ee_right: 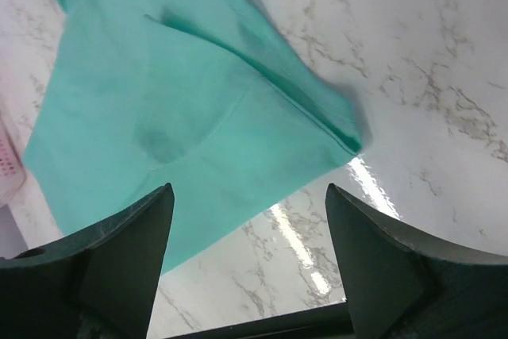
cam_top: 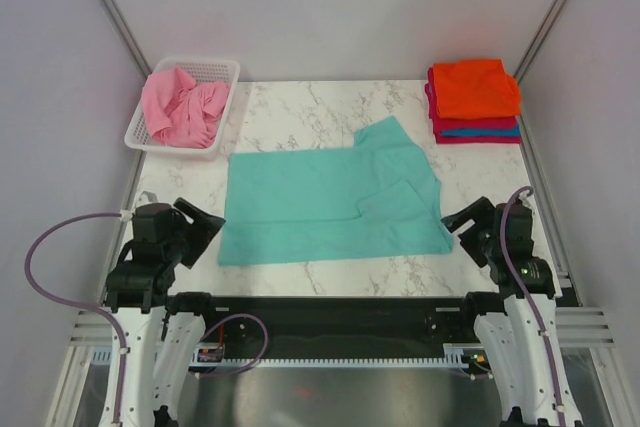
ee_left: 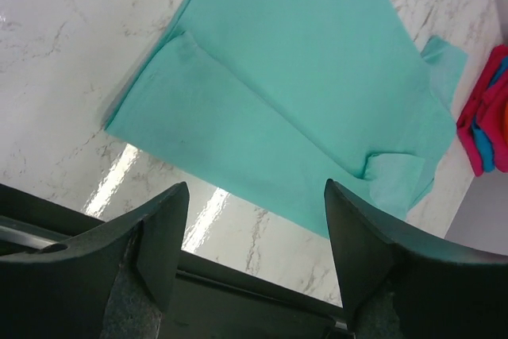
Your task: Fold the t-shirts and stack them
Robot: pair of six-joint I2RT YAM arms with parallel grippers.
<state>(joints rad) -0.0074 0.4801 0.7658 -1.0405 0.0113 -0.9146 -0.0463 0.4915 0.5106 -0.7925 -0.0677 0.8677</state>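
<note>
A teal t-shirt (cam_top: 330,197) lies spread on the marble table, its near long side folded over and one sleeve sticking out at the far right. It also shows in the left wrist view (ee_left: 294,93) and the right wrist view (ee_right: 175,109). A pink t-shirt (cam_top: 182,107) lies crumpled in the basket. A stack of folded t-shirts (cam_top: 475,99), orange on top over crimson and blue, sits at the far right. My left gripper (cam_top: 203,221) is open and empty just left of the teal shirt's near left corner. My right gripper (cam_top: 460,219) is open and empty beside its near right corner.
A white slotted plastic basket (cam_top: 222,69) stands at the far left corner of the table. The table's near edge with a black rail (cam_top: 330,309) runs between the two arm bases. Grey walls close in the sides.
</note>
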